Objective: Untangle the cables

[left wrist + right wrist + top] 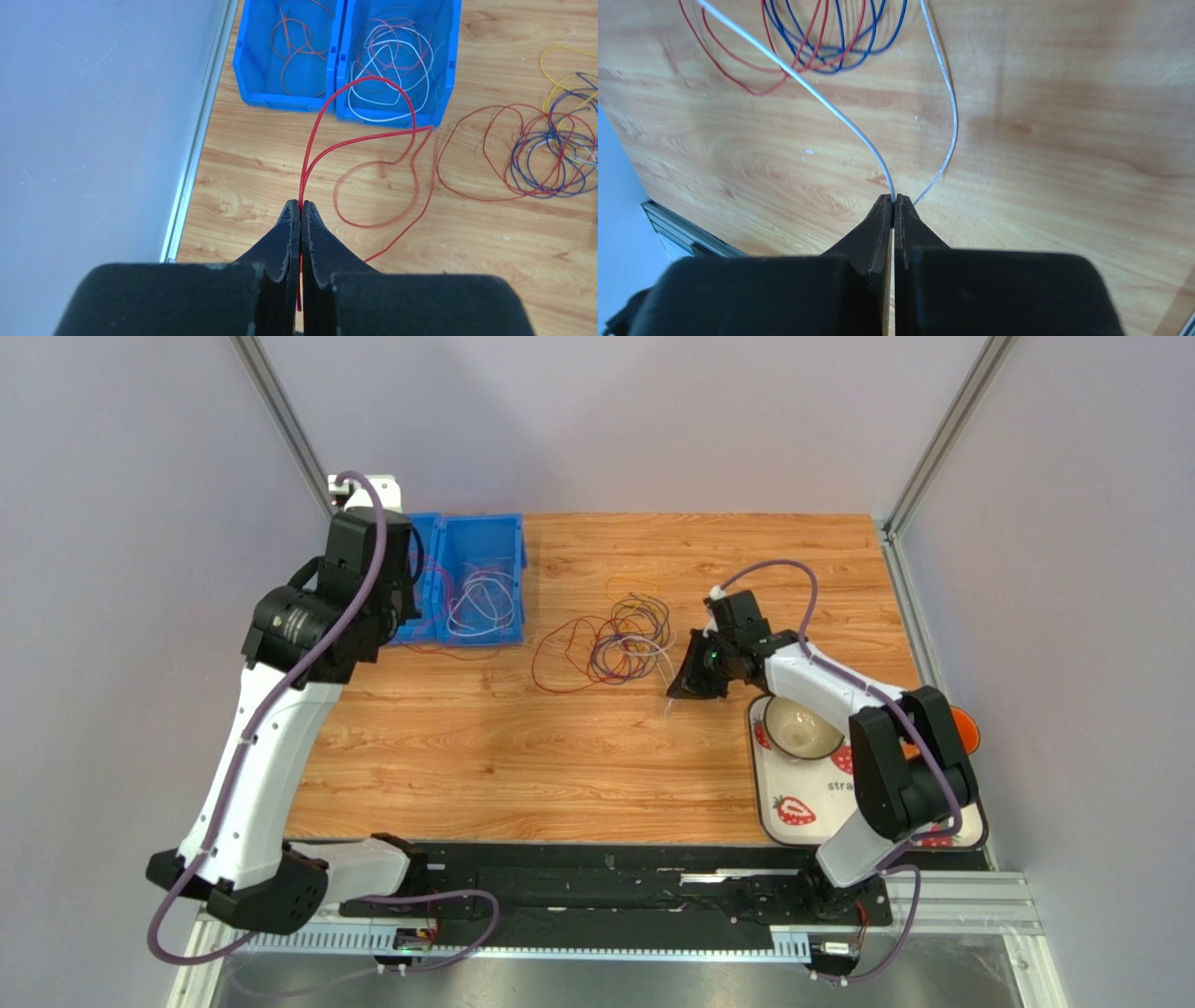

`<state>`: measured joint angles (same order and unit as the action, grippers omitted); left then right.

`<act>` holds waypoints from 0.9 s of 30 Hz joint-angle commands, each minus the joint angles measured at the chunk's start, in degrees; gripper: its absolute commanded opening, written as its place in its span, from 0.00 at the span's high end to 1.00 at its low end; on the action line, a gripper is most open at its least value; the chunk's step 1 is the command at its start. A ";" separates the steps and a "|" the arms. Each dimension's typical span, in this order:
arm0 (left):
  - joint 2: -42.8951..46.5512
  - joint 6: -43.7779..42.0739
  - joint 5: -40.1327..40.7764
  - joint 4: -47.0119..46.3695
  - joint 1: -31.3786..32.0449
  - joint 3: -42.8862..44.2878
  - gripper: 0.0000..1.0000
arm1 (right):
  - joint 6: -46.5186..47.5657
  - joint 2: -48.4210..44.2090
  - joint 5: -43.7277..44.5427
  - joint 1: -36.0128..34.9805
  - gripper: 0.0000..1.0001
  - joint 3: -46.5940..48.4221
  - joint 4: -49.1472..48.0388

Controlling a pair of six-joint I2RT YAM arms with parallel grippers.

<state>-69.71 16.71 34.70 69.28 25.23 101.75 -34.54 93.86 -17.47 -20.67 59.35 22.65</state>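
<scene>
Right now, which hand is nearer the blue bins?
Left. The left hand, shut on a red cable, is close to the blue bins; the right hand holds a white cable beyond the tangled pile, across the table.

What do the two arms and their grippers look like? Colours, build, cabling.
Left arm and right arm: white link shells with black joint housings. A purple sheathed cable loops outside each arm, from base to wrist. Left gripper and right gripper: two matte-black wedge fingers tapering to a narrow tip. No markings legible.
</scene>
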 commanded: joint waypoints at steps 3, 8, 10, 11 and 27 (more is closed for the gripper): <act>-5.50 -1.33 -7.88 -8.36 -6.77 5.28 1.00 | 1.85 -4.74 3.76 -2.36 1.00 -6.35 -5.86; -11.14 -1.15 -10.70 -10.12 -12.74 11.96 1.00 | 2.20 -4.13 3.67 -3.59 1.00 -8.73 -9.21; -14.04 -0.89 -11.93 -10.47 -15.28 15.48 1.00 | 2.64 -2.90 4.73 -3.85 1.00 -8.55 -8.95; -16.05 -0.80 -12.37 -11.00 -16.09 16.71 1.00 | 2.90 -2.46 4.99 -4.12 1.00 -8.38 -9.03; -32.85 3.06 -16.85 -17.94 -29.18 30.87 1.00 | 5.98 3.60 3.94 -5.53 1.00 -10.40 -14.66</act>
<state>-100.20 17.50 19.66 55.96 -1.67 128.38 -30.50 95.94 -13.17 -25.80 49.12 11.25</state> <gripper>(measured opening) 0.009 0.009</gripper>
